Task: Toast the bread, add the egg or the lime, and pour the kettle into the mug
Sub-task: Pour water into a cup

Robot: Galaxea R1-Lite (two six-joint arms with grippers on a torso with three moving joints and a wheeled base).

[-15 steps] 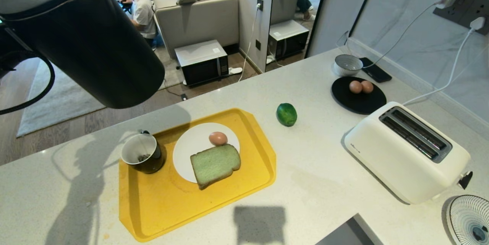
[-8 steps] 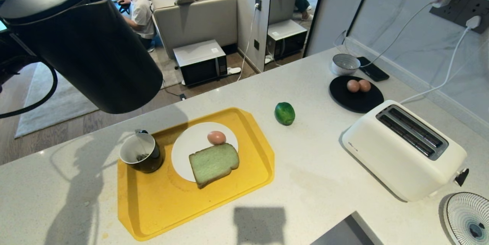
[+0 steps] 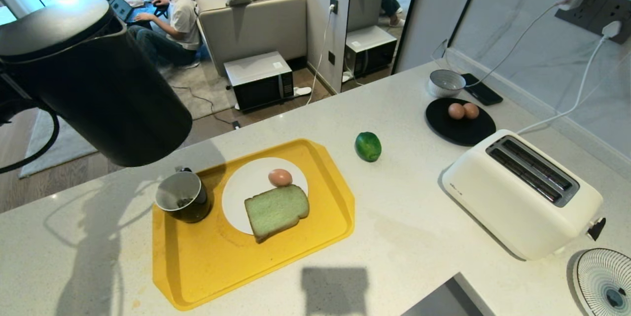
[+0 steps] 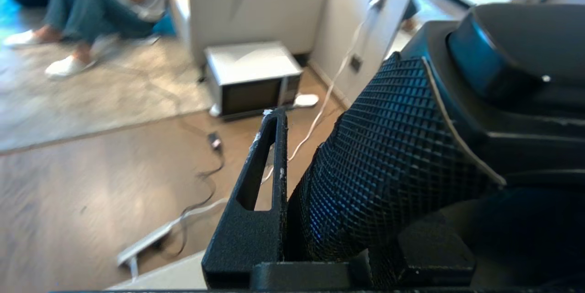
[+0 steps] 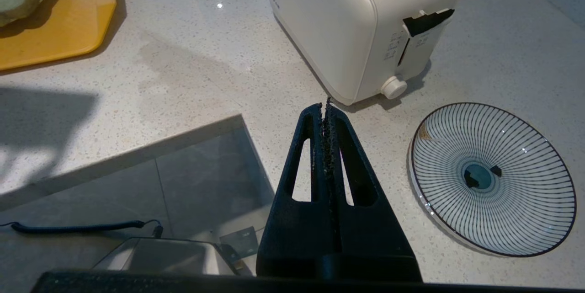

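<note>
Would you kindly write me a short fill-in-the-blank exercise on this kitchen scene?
1. The left hand holds the ___ by its handle.
2. On the white plate, the egg lies beside the ___.
3. The mug stands on the ___ tray.
4. The lime lies between the tray and the ___.

Missing words: kettle; bread; yellow; toaster

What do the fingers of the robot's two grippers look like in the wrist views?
The right gripper has two matte black fingers, flat and triangular, each with a long cut-out slot; their inner edges look rough and worn. The left gripper shows one black slotted finger with chipped pale marks at its tip, and the other is mostly hidden behind the kettle's handle, which has a fine grid texture.
</note>
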